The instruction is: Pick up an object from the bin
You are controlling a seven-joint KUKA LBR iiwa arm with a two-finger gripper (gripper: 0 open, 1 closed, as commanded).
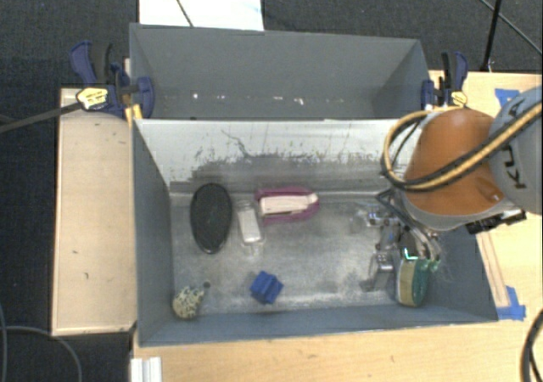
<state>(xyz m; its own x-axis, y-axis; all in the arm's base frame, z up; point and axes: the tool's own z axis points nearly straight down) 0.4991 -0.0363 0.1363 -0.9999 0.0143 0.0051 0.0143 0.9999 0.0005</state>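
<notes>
My gripper (383, 260) hangs low over the right end of the bin, close to the floor. Just to its right, against the right wall near the front, lies a small green and tan oblong thing (413, 282). It is beside the gripper, and I cannot tell whether the two touch. A blue block (266, 287) lies on the floor well to the gripper's left.
At the back left lie a black oval pad (210, 216), a small white piece (249, 227) and a pink and white stapler-like thing (287, 204). A speckled lump (187, 303) sits in the front left corner. The arm's orange cover and cables hang over the right wall.
</notes>
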